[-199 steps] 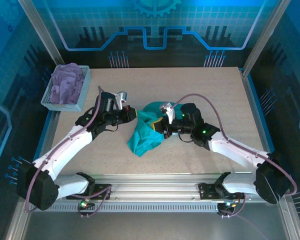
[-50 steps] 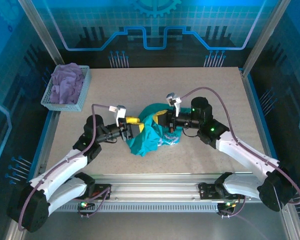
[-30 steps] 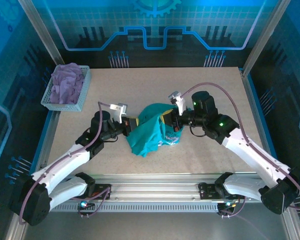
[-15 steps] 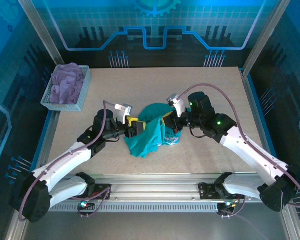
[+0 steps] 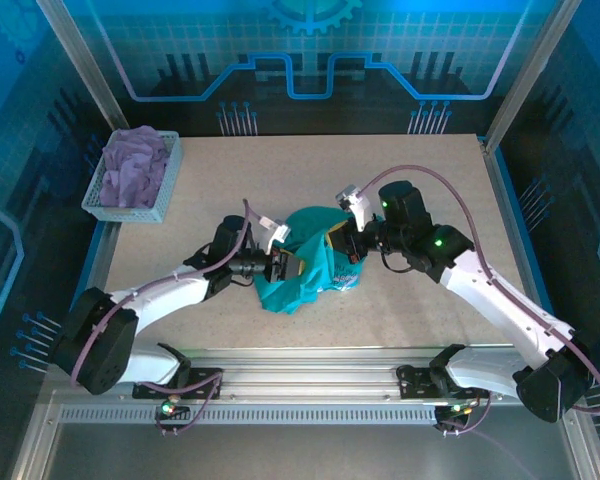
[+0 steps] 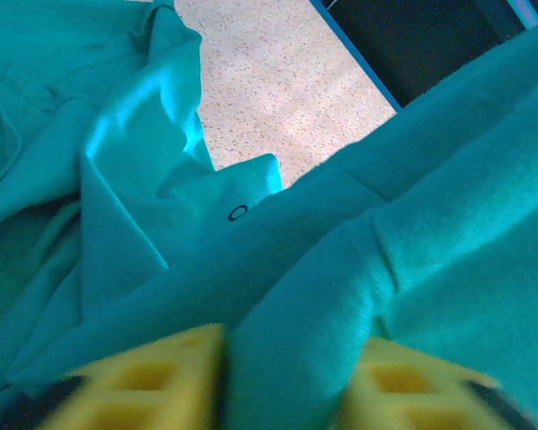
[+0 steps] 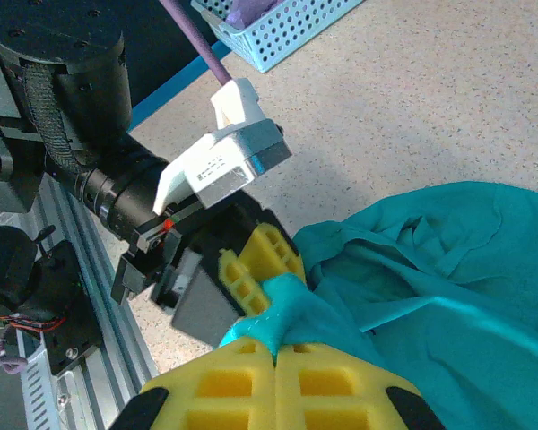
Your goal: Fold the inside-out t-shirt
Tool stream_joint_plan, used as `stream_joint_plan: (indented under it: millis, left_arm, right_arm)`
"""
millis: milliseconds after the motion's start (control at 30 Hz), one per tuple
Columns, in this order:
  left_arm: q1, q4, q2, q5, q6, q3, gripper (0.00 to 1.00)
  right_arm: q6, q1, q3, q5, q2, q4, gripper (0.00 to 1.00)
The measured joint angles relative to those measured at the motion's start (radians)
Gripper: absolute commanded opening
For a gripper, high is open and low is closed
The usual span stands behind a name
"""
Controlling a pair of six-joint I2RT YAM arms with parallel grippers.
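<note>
Left gripper (image 6: 291,381) clamps a fold of the inside-out t-shirt (image 5: 305,272) between narrowly parted jaws. Right gripper (image 7: 275,354) pinches another fold, jaws pressed together. Table (image 5: 430,180) carries the bunched t-shirt at centre, between both grippers. Basket (image 5: 171,176) at far left holds a lavender garment (image 5: 135,165).

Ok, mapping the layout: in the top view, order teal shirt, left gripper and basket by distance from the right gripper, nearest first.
1. teal shirt, pinched by the right gripper itself.
2. left gripper, just left, across the shirt.
3. basket, far back-left corner.
</note>
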Motion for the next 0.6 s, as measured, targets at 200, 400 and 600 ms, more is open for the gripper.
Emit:
stream_joint_plan:
  millis: [200,400,600]
  left_arm:
    - [0.013,-0.009,-0.023,-0.055,0.000,0.019,0.00]
    - [0.102,-0.006,-0.141,-0.129,-0.026,0.018,0.00]
    - [0.110,-0.005,-0.168,-0.136,-0.026,0.019,0.15]
  right_arm:
    - [-0.020,-0.016,0.001,0.002,-0.020,-0.028,0.00]
    - [-0.061,-0.034,0.040,0.010,-0.054,-0.129,0.00]
    - [-0.067,-0.025,0.074,0.051,-0.031,-0.185,0.00]
